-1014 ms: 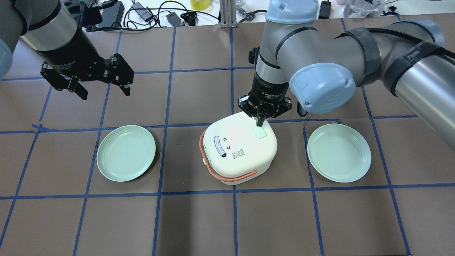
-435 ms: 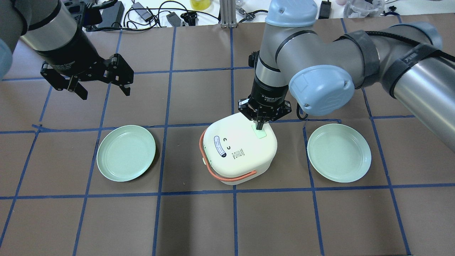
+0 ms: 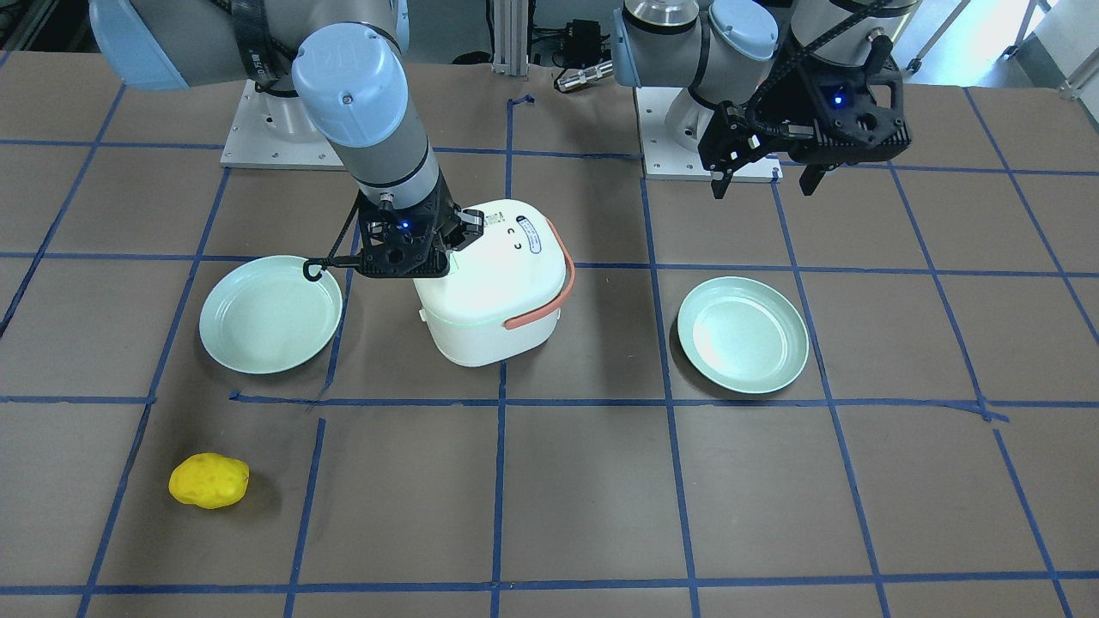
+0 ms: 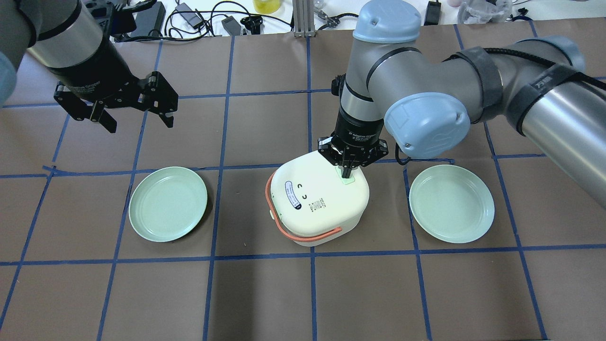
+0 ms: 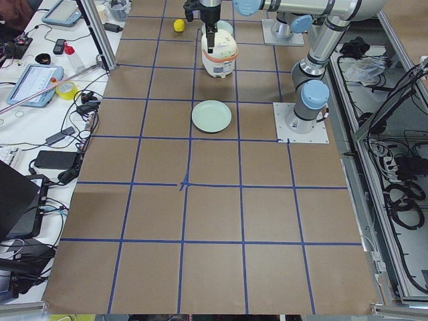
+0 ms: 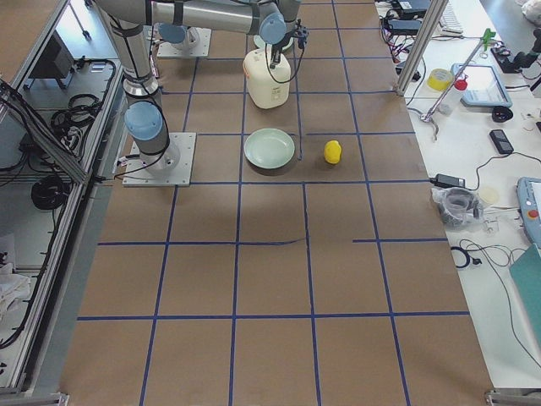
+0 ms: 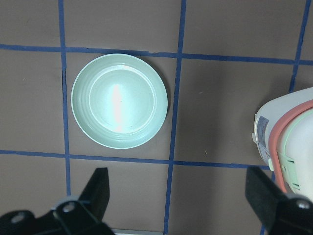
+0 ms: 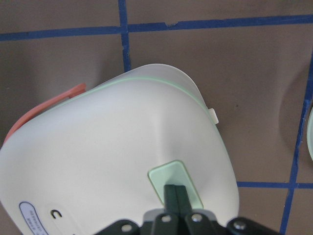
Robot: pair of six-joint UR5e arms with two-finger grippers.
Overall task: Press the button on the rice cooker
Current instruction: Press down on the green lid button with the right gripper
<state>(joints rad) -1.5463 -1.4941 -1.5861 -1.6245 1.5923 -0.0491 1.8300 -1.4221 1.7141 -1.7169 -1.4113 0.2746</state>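
The white rice cooker (image 4: 317, 203) with an orange handle stands mid-table between two plates. Its pale green-white button (image 4: 350, 180) sits on the lid's top at the far right edge. My right gripper (image 4: 346, 172) is shut and points down at a slight tilt, its tips on the button. In the right wrist view the shut fingertips (image 8: 176, 192) cover the near half of the button (image 8: 171, 177). My left gripper (image 4: 139, 124) is open and empty, raised above the table at the far left, well away from the cooker. It also shows in the front view (image 3: 764, 186).
A pale green plate (image 4: 168, 203) lies left of the cooker and another (image 4: 451, 203) lies right of it. A yellow lumpy object (image 3: 209, 481) lies beyond the right plate. Cables and gear line the far table edge (image 4: 203, 19).
My right gripper has barely moved, staying at the button. The left arm has not moved.
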